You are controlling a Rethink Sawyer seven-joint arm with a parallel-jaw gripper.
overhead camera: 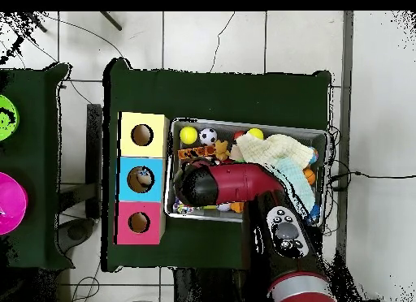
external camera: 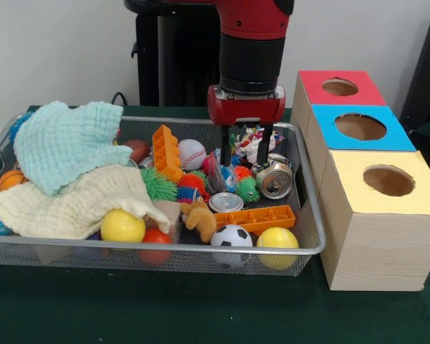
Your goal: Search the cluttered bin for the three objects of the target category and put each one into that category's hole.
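Item: bin (external camera: pixel 309 247), silver mesh, centre-left of front view, on green bench (external camera: pixel 201 308). Contents: two cloths at left, balls, spiky toys, orange blocks, tins.

Item: gripper (external camera: pixel 246 159), centre-top of frame, lowered into bin's right-rear clutter. Jaws fully parted, straddling small items beside dented can (external camera: pixel 275 180); nothing visibly held.

Item: hole (external camera: pixel 340 87), red-topped box, upper right of frame, rearmost of three boxes; appears empty.

Step judged: search and pick stage, no transfer under way. Next move calls for closing on one target, lifting clear of rim, carrying right to red box.

bin (external camera: pixel 307 188) crammed, cloths (external camera: pixel 72 168) heaped, hole (external camera: pixel 340 87) unobstructed
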